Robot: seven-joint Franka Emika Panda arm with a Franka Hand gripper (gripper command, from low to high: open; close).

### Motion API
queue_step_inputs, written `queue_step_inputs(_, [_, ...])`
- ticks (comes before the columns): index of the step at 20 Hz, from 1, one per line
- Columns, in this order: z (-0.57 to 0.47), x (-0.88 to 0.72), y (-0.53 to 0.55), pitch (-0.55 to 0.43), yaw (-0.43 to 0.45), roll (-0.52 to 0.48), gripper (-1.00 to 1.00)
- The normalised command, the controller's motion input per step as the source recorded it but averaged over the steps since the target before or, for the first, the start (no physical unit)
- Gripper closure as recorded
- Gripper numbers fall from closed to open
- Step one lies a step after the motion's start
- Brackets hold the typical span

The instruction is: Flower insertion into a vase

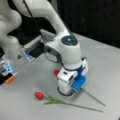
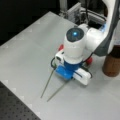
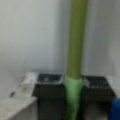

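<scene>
Near the middle of the gray tabletop (image 1: 105, 62) the gripper (image 1: 66, 91) is hanging low, its fingertips right at the surface. Open tabletop is lying all around it toward a front view's right and bottom, while a front view's top-left corner is crowded by the arm's base and a metal frame (image 1: 33, 47). A dark perforated strip (image 2: 15, 107) is running along the tabletop's edge at a front view's bottom left.

Two flowers are showing. One flower (image 1: 57, 100) with a red head is lying flat and free on the tabletop, just beside the gripper, its stem reaching toward a front view's bottom right. A second flower (image 1: 93, 96) is passing under the gripper, its red head (image 1: 56, 72) peeking out on one side and its thin stem on the other; in a front view both stems (image 2: 47, 83) are lying side by side, angled toward the tabletop's bottom-left edge.

One vase (image 2: 112, 63), dark brown and upright, is standing near a front view's right edge, apart from the gripper and partly cut off by the frame.

Seen through the wrist view, the green stem (image 3: 76, 45) is running straight up between the two dark fingers (image 3: 48, 92), which are sitting close against it on both sides, clamped on the stem.
</scene>
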Motion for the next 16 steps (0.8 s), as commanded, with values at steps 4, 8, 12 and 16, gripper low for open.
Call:
queue_step_inputs(4, [0.28, -0.20, 0.06, 0.127, -0.027, -0.067, 1.00])
queue_step_inputs(8, [0.36, -0.22, 0.03, 0.070, -0.043, -0.119, 1.00])
queue_step_inputs(12, [0.13, -0.16, 0.04, -0.001, -0.050, -0.100, 1.00])
queue_step_inputs(16, [0.26, -0.19, 0.01, -0.106, -0.071, -0.075, 1.00])
